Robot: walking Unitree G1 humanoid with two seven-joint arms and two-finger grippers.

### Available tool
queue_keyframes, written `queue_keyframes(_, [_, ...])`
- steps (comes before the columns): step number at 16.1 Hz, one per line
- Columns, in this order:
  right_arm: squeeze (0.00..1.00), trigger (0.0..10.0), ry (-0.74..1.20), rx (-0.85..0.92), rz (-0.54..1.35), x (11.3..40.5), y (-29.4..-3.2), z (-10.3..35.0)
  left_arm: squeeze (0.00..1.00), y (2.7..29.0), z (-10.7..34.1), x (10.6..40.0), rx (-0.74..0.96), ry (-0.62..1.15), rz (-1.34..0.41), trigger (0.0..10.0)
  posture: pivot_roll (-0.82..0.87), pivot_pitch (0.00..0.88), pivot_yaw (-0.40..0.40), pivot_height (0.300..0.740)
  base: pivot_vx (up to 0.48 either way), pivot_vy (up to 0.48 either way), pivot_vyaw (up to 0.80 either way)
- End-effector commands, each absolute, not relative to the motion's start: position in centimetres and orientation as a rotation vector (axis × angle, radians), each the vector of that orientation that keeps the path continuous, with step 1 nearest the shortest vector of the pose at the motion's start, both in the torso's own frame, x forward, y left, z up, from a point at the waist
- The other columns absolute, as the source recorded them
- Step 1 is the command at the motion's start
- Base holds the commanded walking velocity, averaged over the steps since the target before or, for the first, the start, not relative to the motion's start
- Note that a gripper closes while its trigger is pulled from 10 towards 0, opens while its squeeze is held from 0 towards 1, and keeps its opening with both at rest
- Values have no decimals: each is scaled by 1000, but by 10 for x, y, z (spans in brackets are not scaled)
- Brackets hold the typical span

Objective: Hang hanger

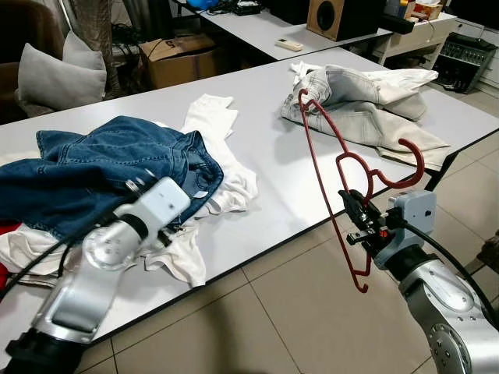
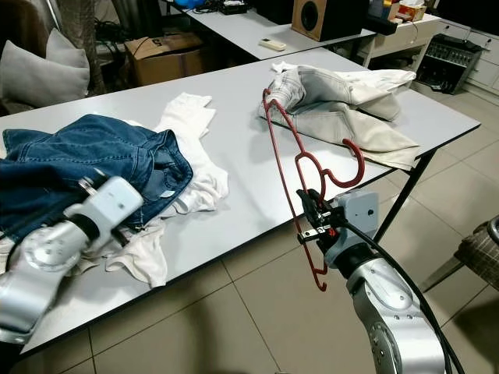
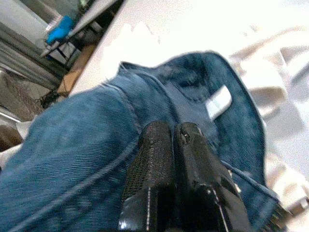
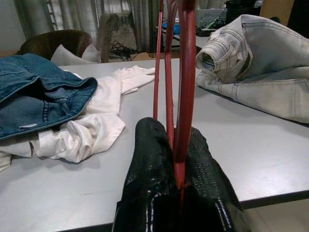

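Hanger [image 1: 335,167] | clamped in right end effector [image 1: 360,220] | left end effector [image 3: 169,145] closed over jeans [image 1: 93,171]

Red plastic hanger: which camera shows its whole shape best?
The left eye view: the red plastic hanger shows whole, hook to lower end, clamped in the right gripper. The right eye view shows nearly the same. The right wrist view catches its bars up close.

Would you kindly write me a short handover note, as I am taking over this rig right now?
Right gripper: shut on the red hanger, held in the air at the table's near edge.
Left gripper: shut, holding nothing, over the blue jeans on the table.
Light jeans lie at the far right corner, white garments beside the blue jeans.
Done: hanger picked up.
Left: hang it; no rail in sight.
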State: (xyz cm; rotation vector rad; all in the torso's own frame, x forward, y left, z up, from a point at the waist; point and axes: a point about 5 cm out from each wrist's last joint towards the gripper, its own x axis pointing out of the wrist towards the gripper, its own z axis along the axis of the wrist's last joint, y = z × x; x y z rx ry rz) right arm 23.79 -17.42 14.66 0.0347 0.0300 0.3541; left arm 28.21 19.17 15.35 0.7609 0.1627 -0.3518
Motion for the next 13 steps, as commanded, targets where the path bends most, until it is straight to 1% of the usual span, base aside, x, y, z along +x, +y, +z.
queue_keyframes(1, [0, 10000, 6, 47, 374, 237, -176, 153, 0, 192, 164, 281, 712, 97, -351, 0, -185, 0, 28, 740, 0, 0, 0])
queue_keyframes(3, [0, 10000, 13, 81, 449, 236, -175, 156, 0, 192, 176, 282, 685, 25, -353, 0, -182, 0, 24, 740, 0, 0, 0])
queue_keyframes(4, [0, 10000, 23, 91, 523, 234, -175, 159, 0, 193, 188, 285, 689, -48, -319, 0, -182, 0, 20, 740, 0, 0, 0])
queue_keyframes(5, [0, 10000, 40, 65, 572, 234, -176, 160, 0, 192, 200, 288, 682, -110, -297, 0, -179, 0, 14, 740, 0, 0, 0])
queue_keyframes(8, [0, 10000, 41, 51, 509, 242, -186, 160, 0, 184, 183, 293, 657, 6, -344, 0, -181, 0, 5, 740, 0, 0, 0])
queue_keyframes(9, [0, 10000, 34, 57, 473, 246, -189, 161, 0, 176, 172, 295, 651, 34, -396, 3608, -184, 0, 6, 740, 0, 0, 0])
queue_keyframes(10, [0, 10000, 36, 52, 449, 247, -192, 162, 0, 170, 169, 298, 645, 42, -421, 8196, -187, 0, 4, 740, 0, 0, 0])
queue_keyframes(11, [0, 10000, 45, 48, 407, 248, -197, 161, 1000, 161, 164, 305, 650, 66, -472, 10000, -192, 0, 5, 740, 0, 0, 0])
queue_keyframes(12, [0, 10000, 48, 37, 383, 249, -201, 160, 1000, 153, 162, 312, 634, 94, -498, 10000, -195, 0, 4, 740, 0, 0, 0])
queue_keyframes(13, [0, 10000, 55, 36, 374, 249, -202, 159, 1000, 145, 166, 321, 629, 82, -504, 10000, -202, 0, 6, 740, 0, 0, 0])
